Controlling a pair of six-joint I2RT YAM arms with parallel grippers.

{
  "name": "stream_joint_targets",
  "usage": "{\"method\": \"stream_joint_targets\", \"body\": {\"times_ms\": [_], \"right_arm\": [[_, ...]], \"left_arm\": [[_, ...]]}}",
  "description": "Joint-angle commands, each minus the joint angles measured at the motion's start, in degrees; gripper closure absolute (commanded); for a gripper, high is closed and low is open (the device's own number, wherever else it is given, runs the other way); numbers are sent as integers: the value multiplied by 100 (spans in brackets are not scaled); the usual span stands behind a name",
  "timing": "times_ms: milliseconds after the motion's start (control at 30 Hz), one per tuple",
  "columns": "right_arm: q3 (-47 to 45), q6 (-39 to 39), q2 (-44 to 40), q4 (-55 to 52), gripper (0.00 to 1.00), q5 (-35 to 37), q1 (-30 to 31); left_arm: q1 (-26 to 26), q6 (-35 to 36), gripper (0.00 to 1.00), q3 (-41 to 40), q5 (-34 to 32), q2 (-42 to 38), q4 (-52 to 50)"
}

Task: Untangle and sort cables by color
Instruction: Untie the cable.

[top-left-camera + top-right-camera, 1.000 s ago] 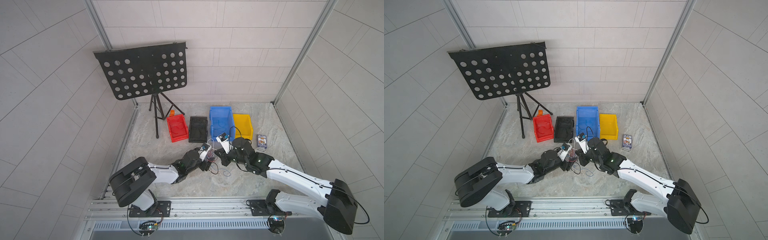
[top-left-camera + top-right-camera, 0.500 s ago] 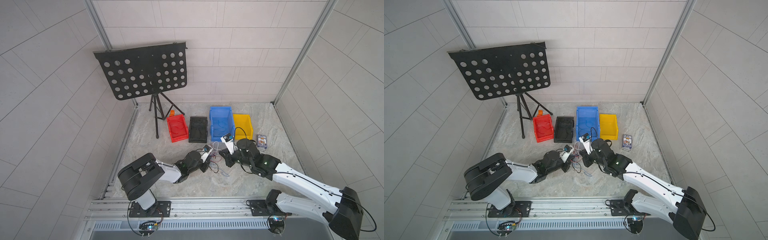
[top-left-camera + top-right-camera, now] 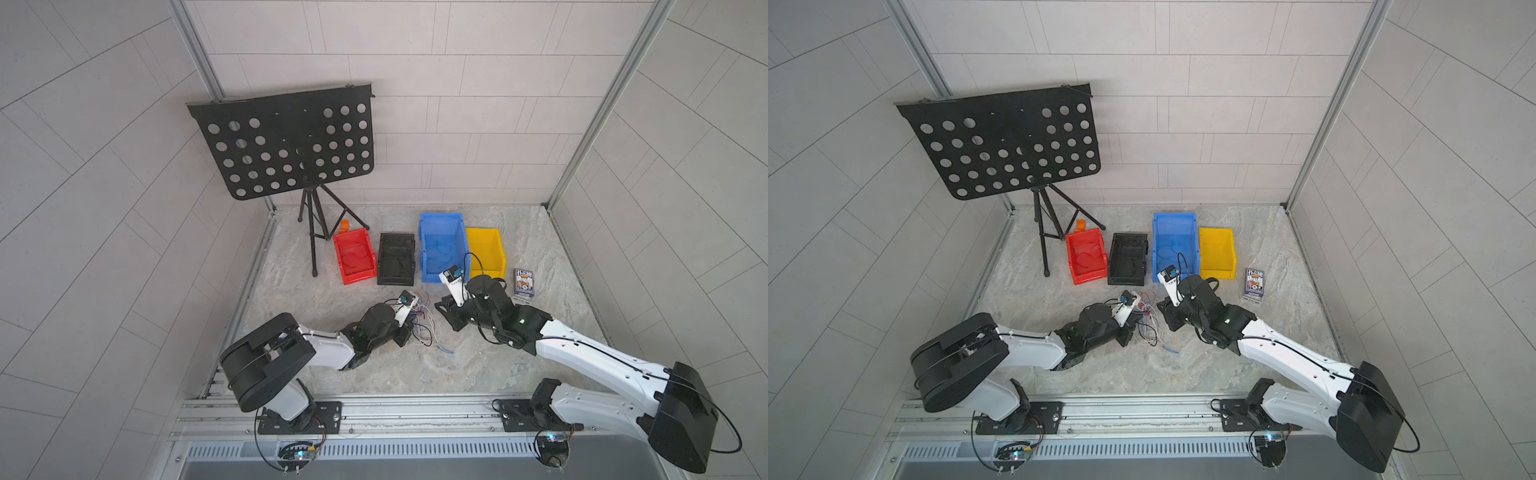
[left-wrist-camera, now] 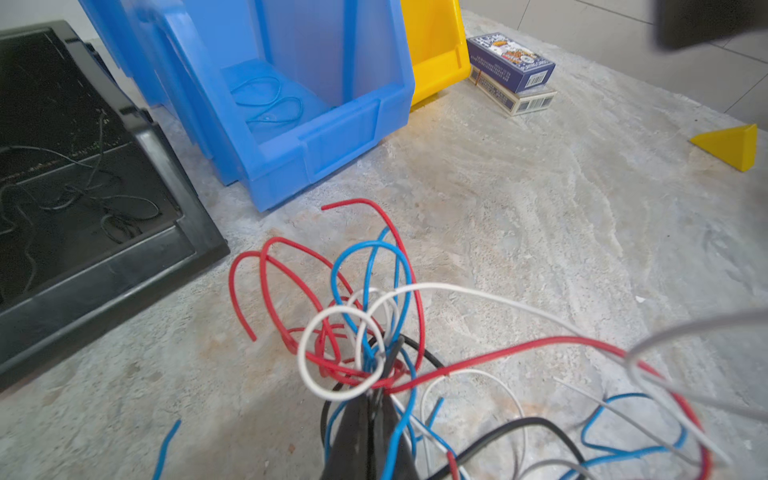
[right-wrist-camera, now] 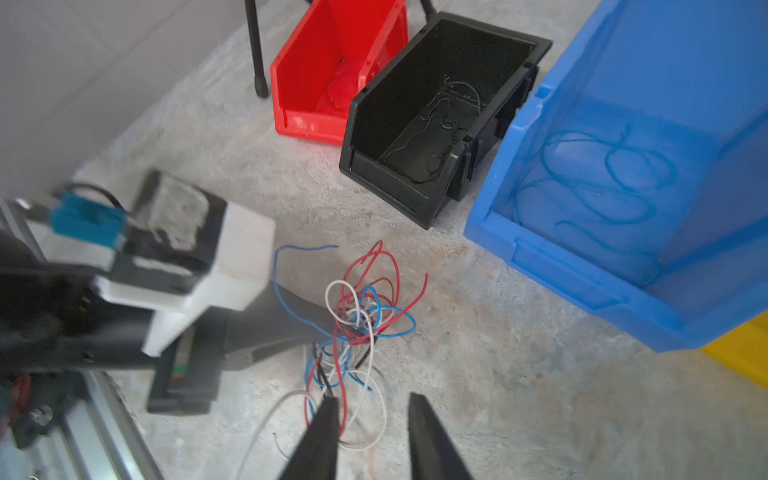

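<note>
The left tool (image 4: 376, 390) is clamping the knot of the cables (image 4: 365, 332) on the desk (image 4: 540, 232), probably anchoring it so one strand can be drawn out. The right tool (image 5: 374, 401) is hanging beside the tangle, jaws apart, gripping nothing. The blue bin (image 4: 332, 137) and black bin (image 4: 124, 266) are holding strands of their own colours. Red, blue and white loops are interlocking and may be dragging each other along, while a card box (image 4: 511, 62) is sitting well clear
</note>
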Motion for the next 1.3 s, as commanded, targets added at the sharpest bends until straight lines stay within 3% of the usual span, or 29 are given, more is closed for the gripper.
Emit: {"method": "stream_joint_targets", "body": {"times_ms": [0,100,367,700,767,833,867,967,1100,1200,1267], "right_arm": [[-72,55,15,266,49,-448,-10],[-445,299,-264,613,47,-709,8],[-1211,638,-1391,775,49,-473,166],[-722,365,-244,979,49,-512,502],[-559,273,77,974,58,-346,502],[-245,127,372,806,90,-139,464],[-136,83,456,726,100,-63,442],[65,-44,442,563,100,118,423],[252,-72,-28,228,100,216,432],[410,-107,-224,6,100,225,478],[572,-201,-321,-254,100,401,520]], "left_arm": [[21,2,100,-34,-6,-98,-181],[22,55,100,-20,-98,-23,-236],[21,88,100,24,-131,36,-353],[19,83,100,68,-211,-214,-651],[24,106,100,52,-222,-262,-682],[26,90,100,-3,-193,-316,-647],[21,76,100,-42,-165,-345,-619],[24,20,96,-166,-220,-452,-586],[20,-145,67,-176,-547,-377,-719],[28,-217,67,-161,-636,-260,-705],[30,-193,72,-152,-711,-204,-745]]}}
